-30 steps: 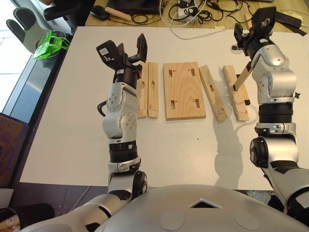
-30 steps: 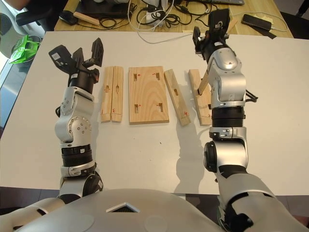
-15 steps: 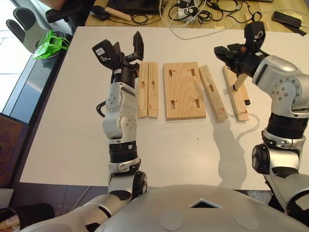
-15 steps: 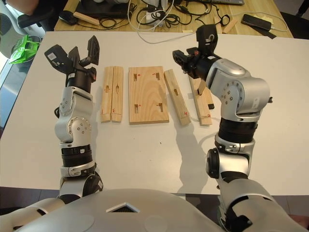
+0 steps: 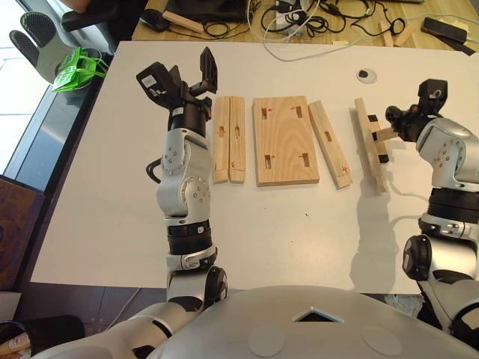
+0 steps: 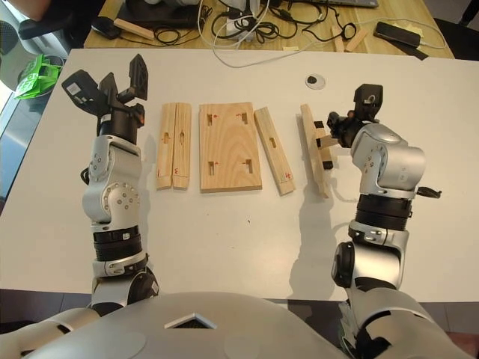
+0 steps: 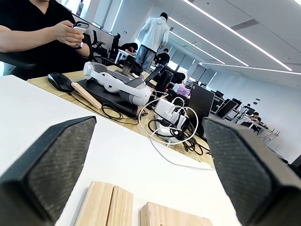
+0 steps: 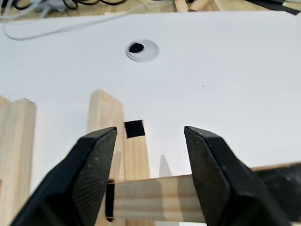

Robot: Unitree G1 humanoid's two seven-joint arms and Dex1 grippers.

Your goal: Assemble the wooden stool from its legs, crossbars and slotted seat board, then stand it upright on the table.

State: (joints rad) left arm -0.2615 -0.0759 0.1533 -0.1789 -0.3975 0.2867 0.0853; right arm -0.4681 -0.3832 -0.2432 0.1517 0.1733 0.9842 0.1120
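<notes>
The slotted seat board (image 5: 284, 138) lies flat mid-table. Two legs (image 5: 229, 138) lie side by side to its left, and one leg (image 5: 330, 142) lies to its right. Further right, another leg (image 5: 370, 142) stands on its edge. A crossbar (image 5: 382, 135) is plugged into its slot and points sideways toward my right gripper (image 5: 397, 122). That gripper is open, and the crossbar (image 8: 155, 200) runs low under its fingers (image 8: 94, 174). My left gripper (image 5: 182, 71) is open in the air behind the left pair of legs, holding nothing.
A round cable port (image 5: 364, 74) sits in the table behind the right leg. Cables (image 5: 299, 19) and loose wood sticks (image 5: 393, 30) lie on the desk beyond the far edge. A green bag (image 5: 75, 67) hangs off the left side. The table's near half is bare.
My right gripper swung rightward and down toward the table. The crossbar, upright before, now lies sideways, and its leg has rolled onto its edge. My left gripper drifted slightly back and left.
</notes>
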